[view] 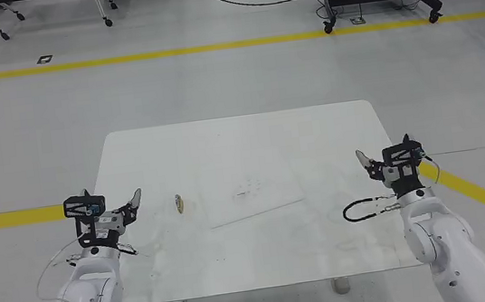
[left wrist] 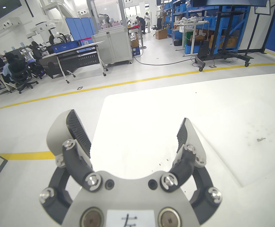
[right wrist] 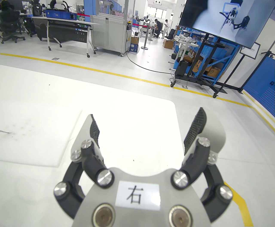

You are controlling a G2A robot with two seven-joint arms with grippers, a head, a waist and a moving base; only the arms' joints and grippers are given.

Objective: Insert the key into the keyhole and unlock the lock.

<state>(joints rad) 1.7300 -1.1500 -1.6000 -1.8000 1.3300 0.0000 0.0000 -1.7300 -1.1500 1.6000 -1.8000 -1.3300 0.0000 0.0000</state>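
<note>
Lock (view: 179, 204), we guess, is that tiny yellowish thing on the table (view: 332, 140); left gripper (left wrist: 129, 120) and right gripper (right wrist: 146, 116), both wide open, might shove it.

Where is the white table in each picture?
Top view: the table fills the middle, with the left tool and the right tool at its two side edges.
Left wrist view: the table lies ahead of the open left tool, one rounded corner just past it.
Right wrist view: the table lies ahead of the open right tool, one rounded corner past it.
Shared landmark: the yellow floor line beyond the table's far edge.
</note>
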